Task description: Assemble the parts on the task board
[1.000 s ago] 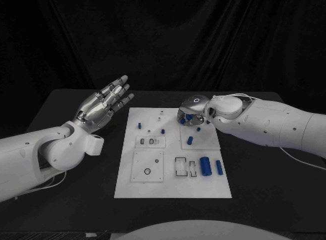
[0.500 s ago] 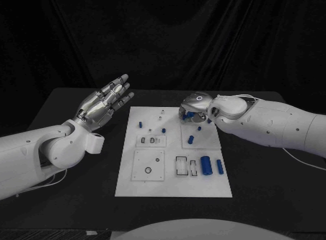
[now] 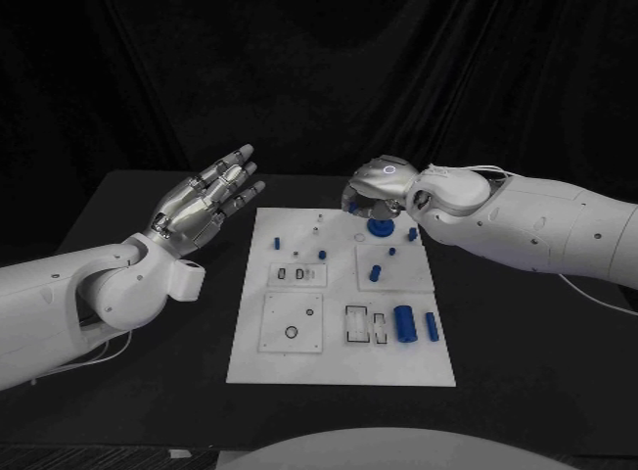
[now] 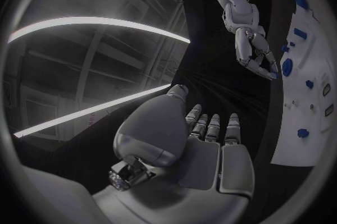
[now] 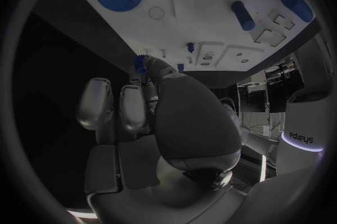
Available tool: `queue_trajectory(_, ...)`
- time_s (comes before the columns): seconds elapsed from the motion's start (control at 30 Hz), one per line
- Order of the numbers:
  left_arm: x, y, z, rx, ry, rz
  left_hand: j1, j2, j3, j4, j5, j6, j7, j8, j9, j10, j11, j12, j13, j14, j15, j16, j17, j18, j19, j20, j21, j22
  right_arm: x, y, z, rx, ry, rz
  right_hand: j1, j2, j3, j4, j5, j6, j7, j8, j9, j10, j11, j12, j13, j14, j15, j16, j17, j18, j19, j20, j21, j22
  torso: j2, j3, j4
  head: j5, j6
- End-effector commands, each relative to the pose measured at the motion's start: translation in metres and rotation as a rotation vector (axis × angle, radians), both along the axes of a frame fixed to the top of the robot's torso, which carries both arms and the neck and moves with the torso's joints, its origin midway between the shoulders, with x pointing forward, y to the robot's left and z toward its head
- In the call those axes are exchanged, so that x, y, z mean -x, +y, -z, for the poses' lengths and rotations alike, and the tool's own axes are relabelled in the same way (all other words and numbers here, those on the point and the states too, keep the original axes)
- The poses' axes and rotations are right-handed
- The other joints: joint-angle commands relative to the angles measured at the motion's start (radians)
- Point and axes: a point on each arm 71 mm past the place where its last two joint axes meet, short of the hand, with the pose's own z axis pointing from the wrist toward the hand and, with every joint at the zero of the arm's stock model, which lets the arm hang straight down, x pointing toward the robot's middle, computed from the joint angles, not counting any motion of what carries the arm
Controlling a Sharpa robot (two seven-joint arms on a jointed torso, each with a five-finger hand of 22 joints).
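The task board (image 3: pixel 341 367) lies flat on the black tabletop (image 3: pixel 150 392), long axis running away from the robot. Two blue cylinders (image 3: pixel 402 325) lie near its right edge, long axes along the board. A blue gear (image 3: pixel 380 228) lies flat at the far end. The right hand (image 3: pixel 379 188) hovers above the gear, fingers curled; whether it holds anything cannot be told. The left hand (image 3: pixel 206 201) is raised left of the board, fingers spread, holding nothing.

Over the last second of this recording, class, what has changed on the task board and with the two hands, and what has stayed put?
The right hand has lifted up and back off the far right part of the task board, uncovering a blue gear lying flat there; a small blue part shows at its fingertips. The left hand stays raised and spread beside the board, and the other blue parts have not moved.
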Motion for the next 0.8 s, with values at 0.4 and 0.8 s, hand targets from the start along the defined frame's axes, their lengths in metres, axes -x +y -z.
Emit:
queue_trajectory(0.4,0.002,-0.001,-0.002,0.0,-0.012,-0.019,0.002,-0.008,0.004,-0.001,0.007,0.012,0.004,0.005,0.002,0.002,0.003,-0.004,-0.001,0.0,0.007,-0.007,-0.001,0.011,0.001,0.012,-0.003,-0.001,-0.012,0.02,-0.026,0.002,0.003,0.003,-0.003,-0.015,0.025,0.008,-0.02,-0.048,0.012,-0.022,0.012,0.01,-0.008,-0.025,-0.002,0.018,-0.002,0.006,0.007,-0.008,0.0,0.002,0.008,0.016,0.008,-0.0026,0.0099,0.017,0.004)
queue_trajectory(0.8,0.001,-0.003,-0.002,0.002,-0.017,-0.018,0.001,-0.01,0.003,-0.001,0.01,0.014,0.005,0.006,0.002,0.002,0.004,-0.004,-0.001,0.0,0.008,-0.007,-0.001,0.011,0.001,0.012,-0.003,-0.001,-0.021,0.022,-0.028,0.033,0.017,0.038,-0.005,-0.021,0.032,0.011,-0.026,-0.064,0.015,-0.032,0.015,0.009,-0.006,-0.033,-0.002,0.016,0.0,0.006,0.008,-0.01,0.002,0.003,0.013,0.025,0.038,-0.0047,0.0473,-0.033,0.031)
